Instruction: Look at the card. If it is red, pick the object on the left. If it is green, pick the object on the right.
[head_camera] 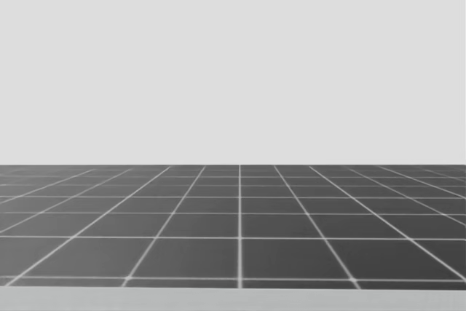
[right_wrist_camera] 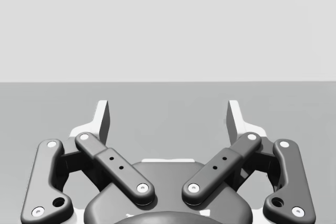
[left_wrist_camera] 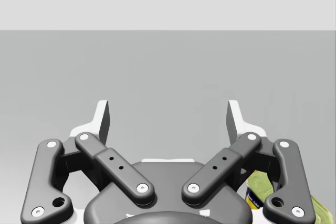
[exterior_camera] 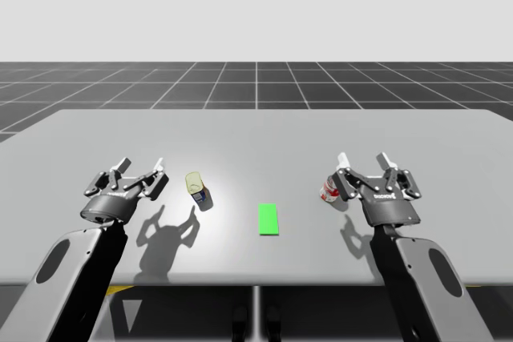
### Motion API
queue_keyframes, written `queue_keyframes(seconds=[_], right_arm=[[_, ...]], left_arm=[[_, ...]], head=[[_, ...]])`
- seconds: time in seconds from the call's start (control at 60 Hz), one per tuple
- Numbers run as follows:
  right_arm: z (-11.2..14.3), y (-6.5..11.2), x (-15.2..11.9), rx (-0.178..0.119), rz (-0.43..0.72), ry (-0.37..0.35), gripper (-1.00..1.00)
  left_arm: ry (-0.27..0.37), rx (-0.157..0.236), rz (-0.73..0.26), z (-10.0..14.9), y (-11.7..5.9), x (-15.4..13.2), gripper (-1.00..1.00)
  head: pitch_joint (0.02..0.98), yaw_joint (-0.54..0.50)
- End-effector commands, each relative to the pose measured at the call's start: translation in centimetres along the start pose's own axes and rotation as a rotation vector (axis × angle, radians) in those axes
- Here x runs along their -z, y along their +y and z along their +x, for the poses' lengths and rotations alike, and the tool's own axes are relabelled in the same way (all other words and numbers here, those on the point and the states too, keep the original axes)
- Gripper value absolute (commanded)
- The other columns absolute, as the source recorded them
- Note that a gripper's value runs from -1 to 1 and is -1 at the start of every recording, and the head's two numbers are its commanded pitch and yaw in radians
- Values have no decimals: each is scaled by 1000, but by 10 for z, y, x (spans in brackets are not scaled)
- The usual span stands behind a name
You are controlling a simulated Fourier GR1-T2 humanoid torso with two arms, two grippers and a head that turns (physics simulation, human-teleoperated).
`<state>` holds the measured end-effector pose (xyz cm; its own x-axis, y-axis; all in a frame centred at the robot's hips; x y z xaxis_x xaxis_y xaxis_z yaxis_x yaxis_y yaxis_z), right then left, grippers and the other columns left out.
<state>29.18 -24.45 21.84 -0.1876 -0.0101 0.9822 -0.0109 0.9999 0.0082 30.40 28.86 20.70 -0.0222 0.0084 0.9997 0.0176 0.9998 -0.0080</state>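
Sitting just beside right claw (exterior_camera: 364,160) — red can (exterior_camera: 328,192); claw wide open, empty.

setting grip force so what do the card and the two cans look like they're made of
Green card: flat, even matte colour, likely paper or thin plastic; unclear which. Yellow-green can: box-shaped with rounded corners and a blue label patch, probably metal, though no shine shows. Red-and-white can: a cylinder, probably metal; partly hidden behind my right gripper.
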Motion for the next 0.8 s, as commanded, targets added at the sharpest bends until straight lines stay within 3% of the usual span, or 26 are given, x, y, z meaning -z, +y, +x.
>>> queue_keyframes(seconds=[0.017,0.117,0.183,0.283,0.8], right_arm=[[0,1,-2,-11,-60,-25,-1000],[-1,1,-1,4,-2,-14,-1000],[-2,0,0,-13,11,1,-1000],[-1,0,0,-5,14,13,-1000],[-2,-1,3,-27,-14,4,-1000]], left_arm=[[-2,-1,1,0,0,0,-1000],[-1,-1,1,0,0,-1,-1000],[-2,-1,0,0,0,-1,-1000],[-3,-3,0,1,1,-1,-1000],[-16,2,-10,1,2,0,-1000]], head=[[62,19],[70,19],[83,20],[134,22],[561,22]])
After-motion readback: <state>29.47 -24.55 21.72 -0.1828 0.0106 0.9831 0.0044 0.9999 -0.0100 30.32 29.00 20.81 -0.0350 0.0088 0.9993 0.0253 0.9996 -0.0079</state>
